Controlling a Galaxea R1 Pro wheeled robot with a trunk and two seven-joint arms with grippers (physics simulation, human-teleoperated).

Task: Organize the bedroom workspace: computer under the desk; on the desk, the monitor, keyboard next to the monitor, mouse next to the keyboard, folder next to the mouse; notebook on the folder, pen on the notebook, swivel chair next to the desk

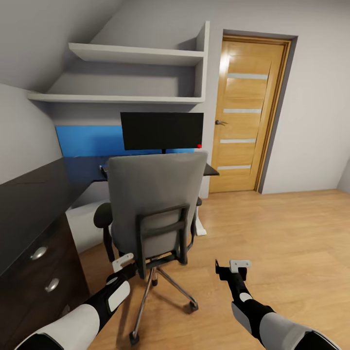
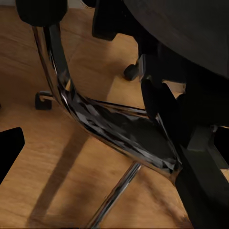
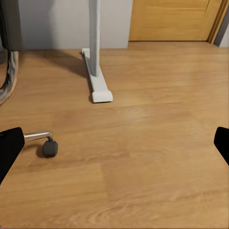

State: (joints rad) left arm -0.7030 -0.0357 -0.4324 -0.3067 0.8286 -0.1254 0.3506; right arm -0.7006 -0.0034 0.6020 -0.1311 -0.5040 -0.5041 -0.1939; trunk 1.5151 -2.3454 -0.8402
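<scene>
The grey swivel chair (image 1: 155, 204) stands in front of me with its back toward me, facing the black desk (image 1: 29, 204). The monitor (image 1: 162, 130) stands on the desk behind the chair. My left gripper (image 1: 122, 265) is open, low at the chair's rear left, close to the backrest frame. In the left wrist view the chair's chrome base (image 2: 95, 119) and a caster (image 2: 43, 100) are near. My right gripper (image 1: 233, 268) is open and empty over the floor, right of the chair. The backrest hides the chair's seat. The keyboard, mouse, folder, notebook, pen and computer are out of view.
The desk's black drawer unit (image 1: 43, 277) is close on my left. A white desk leg (image 3: 95, 57) stands on the wooden floor beyond a chair caster (image 3: 49, 148). A wooden door (image 1: 248, 116) is at the back right, and wall shelves (image 1: 131, 73) hang above a blue panel (image 1: 87, 141).
</scene>
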